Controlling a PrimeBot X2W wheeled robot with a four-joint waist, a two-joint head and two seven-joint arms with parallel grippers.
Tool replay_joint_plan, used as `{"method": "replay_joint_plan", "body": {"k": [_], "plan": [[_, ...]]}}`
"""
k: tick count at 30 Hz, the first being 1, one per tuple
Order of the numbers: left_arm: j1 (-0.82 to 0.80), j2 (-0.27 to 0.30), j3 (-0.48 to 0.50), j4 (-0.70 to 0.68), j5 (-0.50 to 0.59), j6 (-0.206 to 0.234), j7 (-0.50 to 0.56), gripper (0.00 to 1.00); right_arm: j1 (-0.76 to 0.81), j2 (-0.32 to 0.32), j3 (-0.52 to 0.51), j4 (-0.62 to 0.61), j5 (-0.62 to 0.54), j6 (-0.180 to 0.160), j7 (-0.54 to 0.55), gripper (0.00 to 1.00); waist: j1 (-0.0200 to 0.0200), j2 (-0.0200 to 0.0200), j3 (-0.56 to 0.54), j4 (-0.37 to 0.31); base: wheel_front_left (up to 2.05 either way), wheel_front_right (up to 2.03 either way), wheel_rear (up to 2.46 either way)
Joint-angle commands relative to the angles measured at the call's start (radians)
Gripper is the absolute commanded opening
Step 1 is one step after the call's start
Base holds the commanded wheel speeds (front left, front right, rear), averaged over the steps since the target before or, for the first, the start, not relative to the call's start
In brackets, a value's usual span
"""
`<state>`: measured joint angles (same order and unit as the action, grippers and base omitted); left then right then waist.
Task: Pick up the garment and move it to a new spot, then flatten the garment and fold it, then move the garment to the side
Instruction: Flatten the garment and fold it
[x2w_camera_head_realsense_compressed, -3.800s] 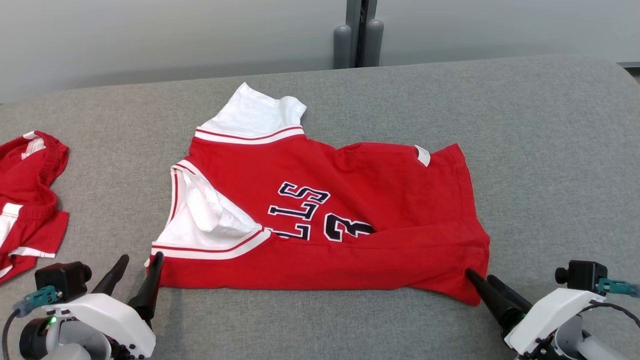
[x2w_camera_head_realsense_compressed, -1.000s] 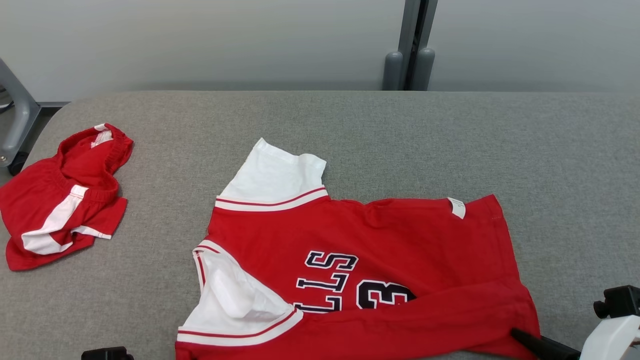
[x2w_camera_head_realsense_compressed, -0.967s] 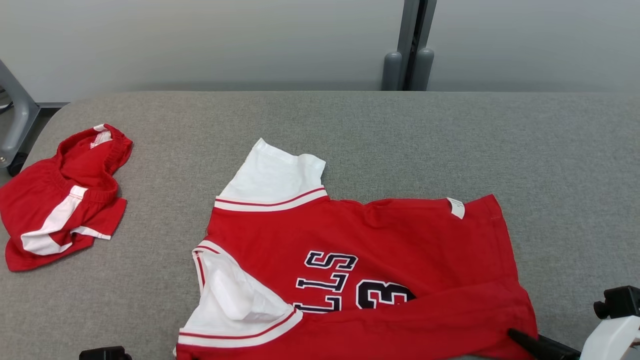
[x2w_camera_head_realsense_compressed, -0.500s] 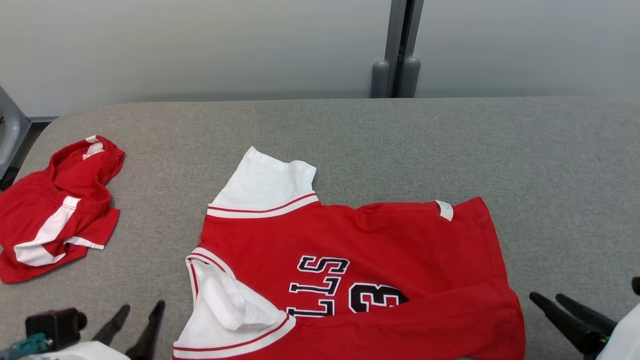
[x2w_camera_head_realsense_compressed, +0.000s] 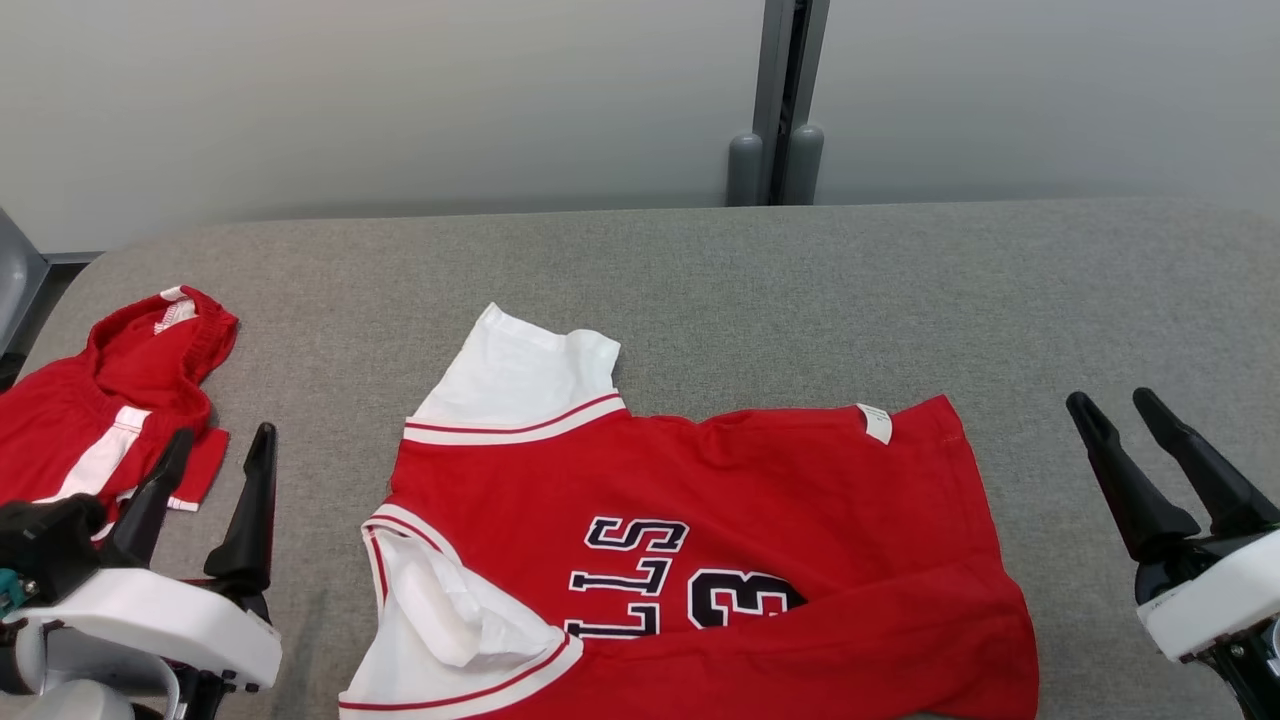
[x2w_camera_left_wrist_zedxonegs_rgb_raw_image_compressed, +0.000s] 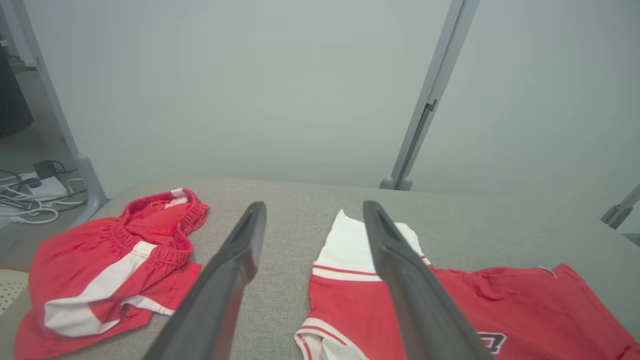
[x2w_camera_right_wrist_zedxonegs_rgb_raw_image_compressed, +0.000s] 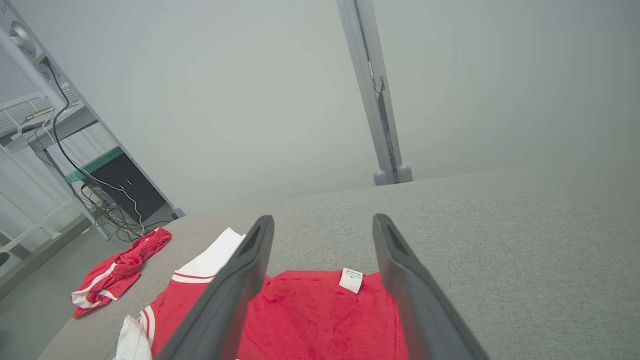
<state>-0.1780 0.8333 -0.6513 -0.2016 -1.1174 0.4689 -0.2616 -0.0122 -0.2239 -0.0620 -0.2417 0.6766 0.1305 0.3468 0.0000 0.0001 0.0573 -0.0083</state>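
Across the middle of the grey padded table (x2w_camera_head_realsense_compressed: 800, 270) lies the garment (x2w_camera_head_realsense_compressed: 720, 500), a red jersey with its neck end to the left and its hem to the right. Its near long edge is doubled over the dark lettering. The left gripper (x2w_camera_head_realsense_compressed: 224, 434) stands just left of it and the right gripper (x2w_camera_head_realsense_compressed: 1109, 398) well to its right, both with jaws spread wide, holding nothing and clear of the cloth. The fold looks half made. Both grippers should probably come in low at the two ends and carry the edge in step so the crease runs straight, and the bunched near sleeve (x2w_camera_head_realsense_compressed: 440, 610) wants flattening first. The felt-like top likely grips fabric, so lifting beats dragging. Red shorts (x2w_camera_head_realsense_compressed: 110, 400) lie crumpled at the left end. Beyond the far edge are a grey post (x2w_camera_head_realsense_compressed: 775, 100) and a pale wall (x2w_camera_head_realsense_compressed: 400, 100).
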Motion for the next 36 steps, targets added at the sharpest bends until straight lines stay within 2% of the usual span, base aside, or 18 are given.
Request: {"method": "replay_joint_plan", "body": {"k": [1, 8, 13, 17, 23, 30, 36], "plan": [[-0.020, -0.014, 0.014, 0.011, 0.020, -0.006, -0.004, 1.00, -0.015, 0.003, -0.004, 0.014, -0.031, 0.001, -0.028, 1.00, 0.0000, -0.0001, 0.007, -0.002, 0.00, 0.00, 0.00], [-0.060, -0.110, 0.046, 0.078, 0.107, -0.052, -0.005, 1.00, -0.087, 0.068, -0.009, 0.098, -0.125, 0.001, -0.224, 1.00, 0.0000, -0.0001, 0.038, -0.012, 0.00, 0.00, 0.00], [-0.086, -0.143, 0.060, 0.122, 0.160, -0.076, -0.004, 1.00, -0.129, 0.062, 0.002, 0.182, -0.173, 0.001, -0.306, 1.00, 0.0000, -0.0001, 0.063, -0.021, 0.00, 0.00, 0.00], [-0.095, -0.185, 0.122, 0.160, 0.223, -0.104, -0.003, 1.00, -0.154, 0.072, 0.004, 0.255, -0.222, 0.001, -0.395, 1.00, 0.0000, -0.0001, 0.075, -0.028, 0.00, 0.00, 0.00], [-0.045, -0.282, 0.241, 0.221, 0.324, -0.170, -0.003, 1.00, -0.164, 0.101, 0.019, 0.358, -0.254, 0.001, -0.517, 1.00, 0.0000, -0.0001, 0.084, -0.029, 0.00, 0.00, 0.00], [-0.032, -0.356, 0.296, 0.309, 0.388, -0.270, -0.003, 1.00, -0.202, 0.089, 0.059, 0.460, -0.275, 0.001, -0.563, 1.00, 0.0000, -0.0001, 0.093, -0.032, 0.00, 0.00, 0.00], [-0.125, -0.360, 0.260, 0.409, 0.398, -0.335, 0.030, 1.00, -0.288, 0.061, 0.107, 0.553, -0.270, 0.001, -0.541, 1.00, 0.0000, -0.0001, 0.128, -0.043, 0.00, 0.00, 0.00]]}}
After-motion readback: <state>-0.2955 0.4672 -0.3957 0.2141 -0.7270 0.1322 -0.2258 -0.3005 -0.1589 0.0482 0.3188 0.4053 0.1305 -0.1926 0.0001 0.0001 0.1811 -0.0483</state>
